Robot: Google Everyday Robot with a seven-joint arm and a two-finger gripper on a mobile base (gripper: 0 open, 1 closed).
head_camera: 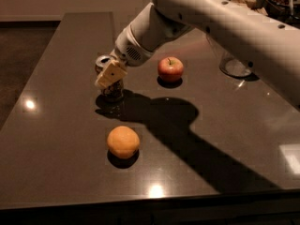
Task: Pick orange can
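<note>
Camera view: locate the orange can (112, 90) upright on the dark table (56, 125), left of the apple (170, 69) and beyond the orange fruit (123, 142). The gripper (109, 75) covers the can's upper front. You cannot tell whether it grips.

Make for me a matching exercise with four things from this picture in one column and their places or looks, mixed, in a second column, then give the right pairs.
Column one
1. can
2. apple
3. orange
4. gripper

Column two
A. alone, nearest the front edge of the table
B. at the can, covering part of it
C. red, near the middle of the table
D. silver top showing, body partly hidden

Pairs: 1-D, 2-C, 3-A, 4-B.
</note>
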